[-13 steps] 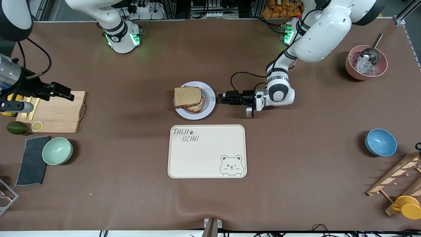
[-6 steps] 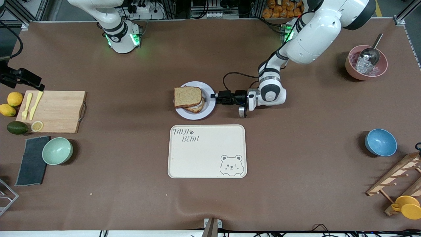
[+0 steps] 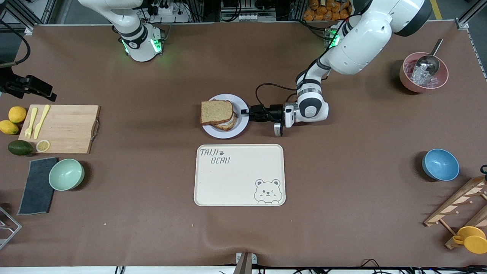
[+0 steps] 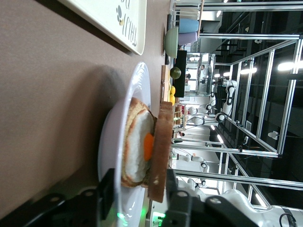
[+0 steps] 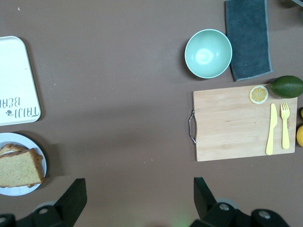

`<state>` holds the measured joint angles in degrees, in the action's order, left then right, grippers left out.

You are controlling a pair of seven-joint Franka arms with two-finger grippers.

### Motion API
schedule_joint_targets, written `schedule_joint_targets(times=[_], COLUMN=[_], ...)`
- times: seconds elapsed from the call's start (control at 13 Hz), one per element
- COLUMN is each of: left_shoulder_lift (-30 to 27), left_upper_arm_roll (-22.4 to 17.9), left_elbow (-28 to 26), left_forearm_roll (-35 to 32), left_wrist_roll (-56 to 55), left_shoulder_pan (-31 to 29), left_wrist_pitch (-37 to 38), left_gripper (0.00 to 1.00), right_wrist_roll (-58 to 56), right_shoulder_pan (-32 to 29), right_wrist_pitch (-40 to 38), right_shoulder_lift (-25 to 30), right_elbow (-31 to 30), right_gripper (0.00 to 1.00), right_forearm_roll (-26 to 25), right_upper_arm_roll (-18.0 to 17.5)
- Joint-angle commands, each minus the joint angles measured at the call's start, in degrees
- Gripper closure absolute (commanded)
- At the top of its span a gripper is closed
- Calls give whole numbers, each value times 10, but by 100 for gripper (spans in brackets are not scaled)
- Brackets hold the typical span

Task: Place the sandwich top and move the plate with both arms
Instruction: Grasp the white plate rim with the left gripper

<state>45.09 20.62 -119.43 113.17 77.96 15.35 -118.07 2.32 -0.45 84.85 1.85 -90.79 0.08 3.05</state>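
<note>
**Sandwich top on the stack, left gripper at the plate rim**

Sandwich top (image 3: 216, 112) is sitting on the egg slice (image 4: 142, 151), and the whole stack is on the plate (image 3: 238, 130), pushed toward the right arm's end of it. I'll use the plate as the landmark.

Around it: the cream bear tray (image 3: 239, 175) lies just nearer the front camera than the plate, close but not touching. Toward the right arm's end of the table are the cutting board (image 3: 62, 128) with a yellow knife and fork (image 5: 278, 127), a lemon slice (image 5: 258, 94) and an avocado (image 3: 19, 147), then the mint bowl (image 3: 66, 174) and a grey cloth (image 3: 37, 185). Toward the left arm's end, well apart, are a blue bowl (image 3: 440, 164) and a pink bowl with a scoop (image 3: 424, 72). Nothing sits between the plate and the tray.

Left gripper (image 3: 245, 112) is low at the plate's edge on the left arm's side, fingers (image 4: 105, 191) straddling the rim, one under and one over. They look partly closed; can't tell if they've actually pinched it. Bread is just beside the fingertips, not touched.

Right gripper (image 5: 137, 196) waits high up over the bare mat between the plate and the cutting board, fingers spread wide, holding nothing.
</note>
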Motion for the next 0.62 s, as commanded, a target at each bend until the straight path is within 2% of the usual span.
schedule_joint_targets(times=[0.0,0.38,0.54], left_shoulder_lift=[54,55,55], left_upper_arm_roll=[-3,-5,-6], left_elbow=[34,39,39], left_forearm_roll=[23,22,22], left_wrist_roll=[41,62,70], left_shoulder_pan=[15,14,13], left_wrist_pitch=[-7,-7,-7], left_gripper=[68,99,100], right_wrist_roll=[2,7,10], right_shoulder_pan=[-10,11,24], right_wrist_pitch=[-33,5,16], right_shoulder_lift=[-7,-8,-12], right_elbow=[27,26,28], right_gripper=[0,0,0], right_forearm_roll=[17,13,8], right_upper_arm_roll=[-4,-8,-8])
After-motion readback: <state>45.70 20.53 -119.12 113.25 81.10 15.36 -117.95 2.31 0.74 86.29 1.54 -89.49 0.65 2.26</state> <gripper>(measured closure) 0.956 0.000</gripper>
